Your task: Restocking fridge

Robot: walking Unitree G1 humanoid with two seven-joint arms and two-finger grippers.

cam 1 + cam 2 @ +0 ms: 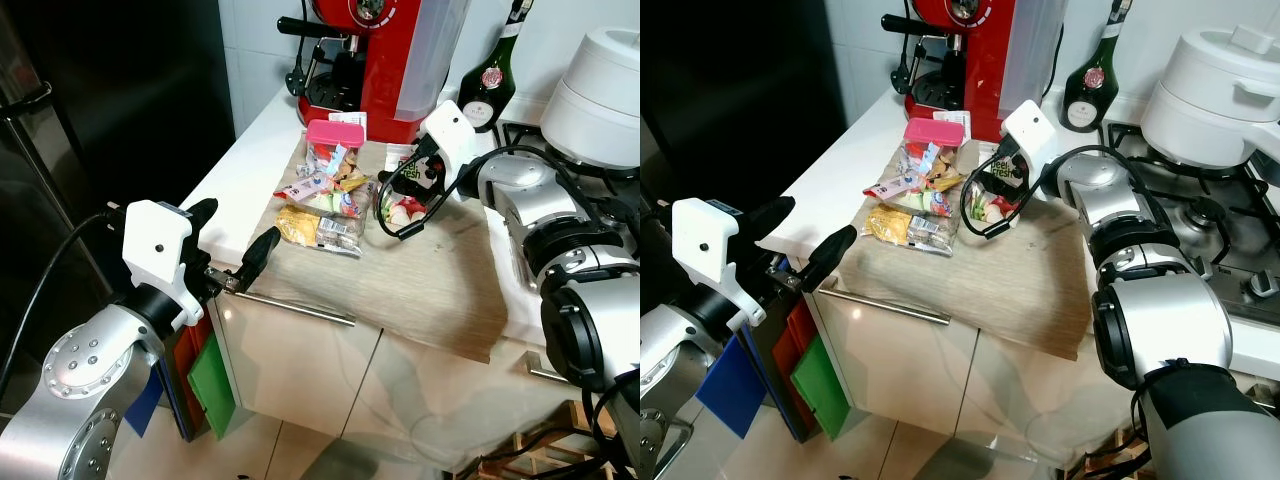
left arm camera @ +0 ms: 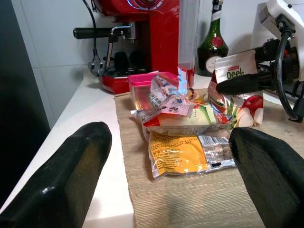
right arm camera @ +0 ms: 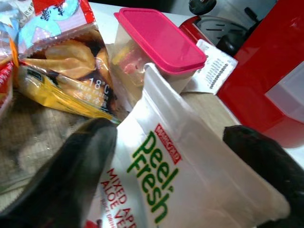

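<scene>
A white "Peel Fresh" pouch stands on a beige mat on the counter. My right gripper is open, with one black finger on each side of the pouch's top. Beside the pouch lie a pile of snack packets, a yellow packet in front of it, and a clear tub with a pink lid behind it. My left gripper hangs open and holds nothing, at the counter's front left corner, short of the packets.
The black fridge stands to the left of the counter. At the back are a red coffee machine, a green bottle and a white pot on the hob. Below the counter edge runs a drawer handle.
</scene>
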